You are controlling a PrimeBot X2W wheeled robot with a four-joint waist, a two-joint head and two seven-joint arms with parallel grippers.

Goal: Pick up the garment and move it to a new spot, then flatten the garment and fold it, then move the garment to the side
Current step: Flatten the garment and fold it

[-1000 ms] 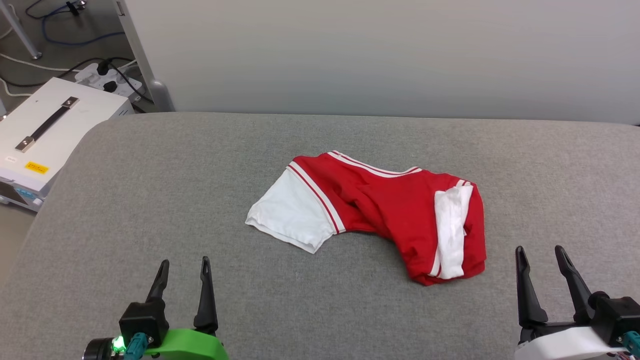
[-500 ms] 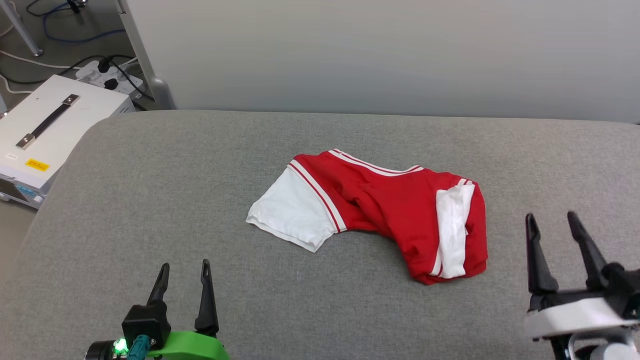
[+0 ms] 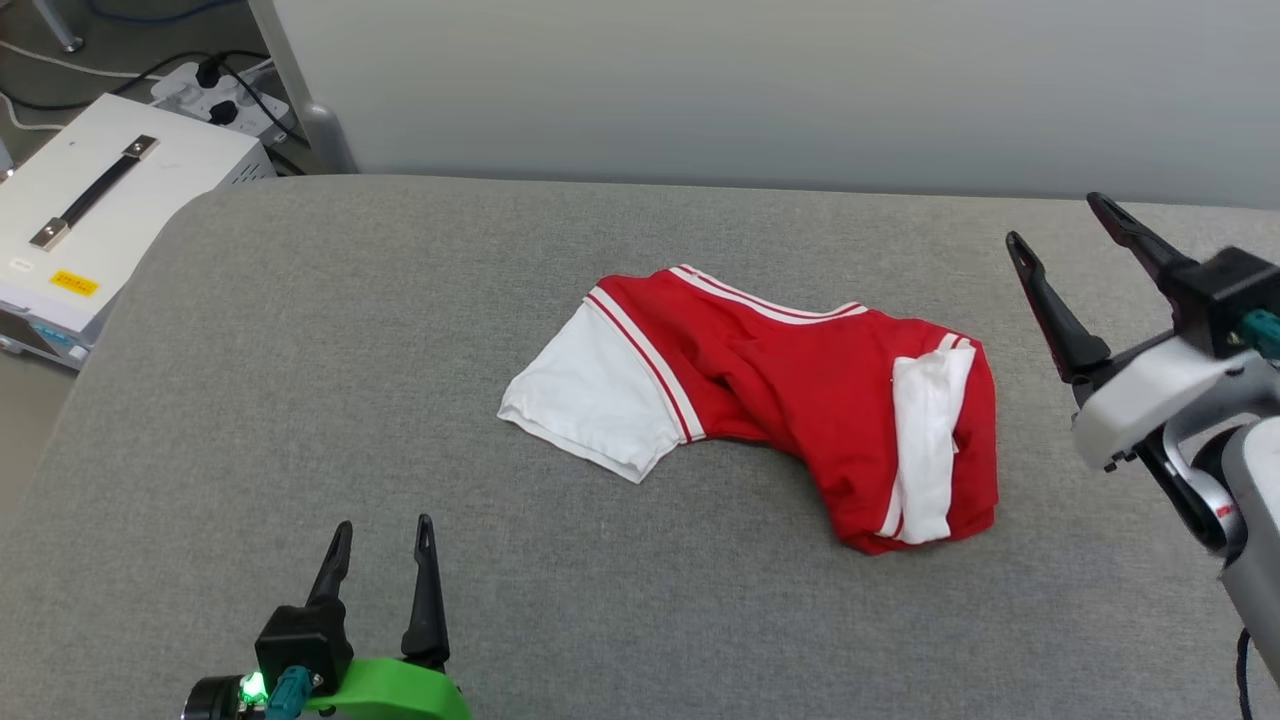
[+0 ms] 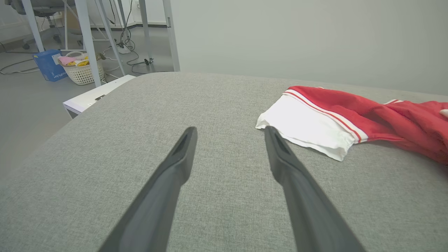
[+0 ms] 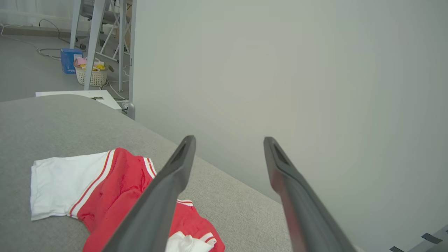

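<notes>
Red garment (image 3: pixel 800 400) crumpled on grey table (image 3: pixel 300 400) — left gripper (image 3: pixel 385 523) wide, empty; right gripper (image 3: pixel 1055 220) wide, empty, aloft.

Bare grey table (image 3: pixel 300 400) is lying open between my left claw (image 3: pixel 385 522) and the garment (image 3: pixel 800 400), and again between it and my right claw (image 3: pixel 1055 220). The wall (image 3: pixel 700 80) is closing off the far edge; a white case (image 3: pixel 100 200) is sitting beyond the left corner.
</notes>
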